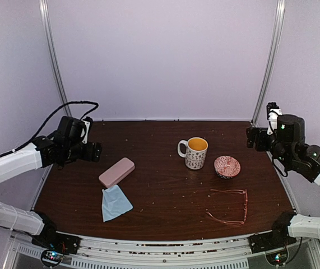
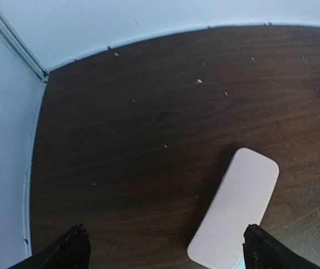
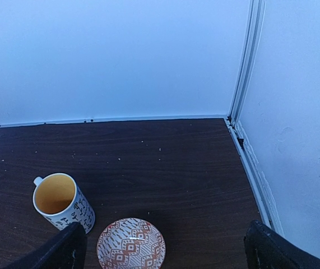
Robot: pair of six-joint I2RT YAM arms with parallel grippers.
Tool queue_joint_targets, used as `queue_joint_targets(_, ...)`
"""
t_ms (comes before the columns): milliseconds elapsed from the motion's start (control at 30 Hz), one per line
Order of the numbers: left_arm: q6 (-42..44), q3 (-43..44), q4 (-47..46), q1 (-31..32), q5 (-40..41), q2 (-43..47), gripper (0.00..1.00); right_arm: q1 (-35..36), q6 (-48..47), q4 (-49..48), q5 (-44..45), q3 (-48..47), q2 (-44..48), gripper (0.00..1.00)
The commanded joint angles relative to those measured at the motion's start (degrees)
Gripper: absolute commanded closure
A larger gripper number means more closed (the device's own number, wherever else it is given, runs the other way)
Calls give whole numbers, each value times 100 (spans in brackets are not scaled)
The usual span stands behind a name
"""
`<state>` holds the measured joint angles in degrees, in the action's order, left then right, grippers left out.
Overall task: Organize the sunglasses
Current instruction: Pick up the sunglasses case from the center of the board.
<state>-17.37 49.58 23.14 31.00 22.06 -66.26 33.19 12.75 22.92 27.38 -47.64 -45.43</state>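
sunglasses (image 1: 242, 206) lie flat on the table (image 1: 165, 185), front right, nearer the right arm's base than anything else. i see them in the top view only. the wire is so thin against the dark wood that i make out just a three-sided outline, open toward the left. lenses too faint to tell, and i cannot say which strokes are temples and which the front.

just behind them sits the bowl (image 1: 227, 166), patterned red and white, apart from the frame. the mug (image 1: 195, 152) is left of the bowl, upright, yellow inside, handle pointing left. from the right wrist the bowl's near rim is cut off by the picture edge.

well apart on the left half: the case (image 1: 116, 172), lying on a diagonal, and the cloth (image 1: 115, 203) just in front of it. whether their corners touch i cannot tell from the top. in the left wrist view the case's near end runs off the bottom edge, with a sliver of blue beside it.

left gripper (image 2: 165, 252) hangs above the table behind the case, jaws spread wide, nothing between them; only the fingertips (image 2: 64, 252) show. right gripper (image 3: 168, 249) is up to the right of the bowl and mug, jaws likewise spread, holding nothing.
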Motion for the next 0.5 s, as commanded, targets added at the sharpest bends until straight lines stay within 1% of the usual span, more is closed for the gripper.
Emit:
queue_joint_targets(0, 206, -180, -590, 58, -786, -581, 2, 72, 159, -27, -122, 135, 10, 0)
queue_joint_targets(133, 441, -170, -846, 61, -1256, -1159, 2, 91, 219, -78, -141, 282, 63, 0)
queue_joint_targets(333, 788, 54, -888, 70, -1770, -2060, 2, 109, 314, -205, -247, 512, 130, 0)
queue_joint_targets(467, 970, 192, -916, 78, -2025, -2457, 2, 118, 365, -233, -249, 559, 88, 0)
